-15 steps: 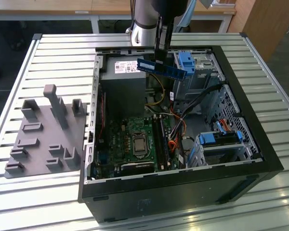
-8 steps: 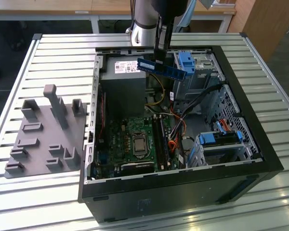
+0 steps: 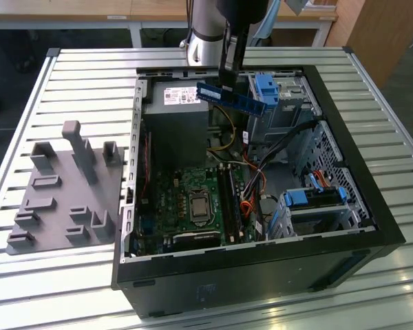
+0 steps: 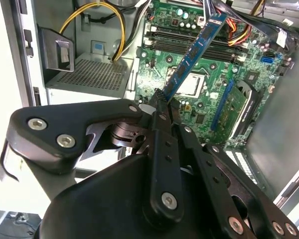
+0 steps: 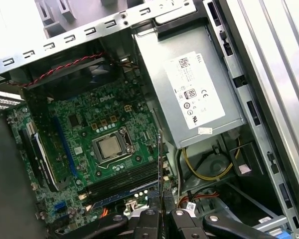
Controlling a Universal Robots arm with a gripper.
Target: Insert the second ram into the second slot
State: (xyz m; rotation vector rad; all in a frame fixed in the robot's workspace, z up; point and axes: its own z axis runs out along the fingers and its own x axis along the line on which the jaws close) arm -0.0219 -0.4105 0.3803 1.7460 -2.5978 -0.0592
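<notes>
The open computer case [image 3: 261, 256] lay nearest on a slatted metal table [image 3: 76, 75], with a grey moulded tray [image 3: 62, 199] beside it toward the exterior view's left. Well above the motherboard [image 3: 193, 199], the gripper [image 3: 228, 86] had its jaws closed on the middle of the tilted second ram [image 3: 242, 101]. Wooden desks [image 3: 89, 10] stood behind.

Exterior view: high up, well back, looks down on the whole open PC case [image 3: 261, 275] and slatted table [image 3: 89, 75]. Both wrist views: close behind the gripper [image 4: 162, 99], facing into the case; they share the motherboard [image 5: 134, 107] w/ CPU socket [image 5: 109, 148].
</notes>
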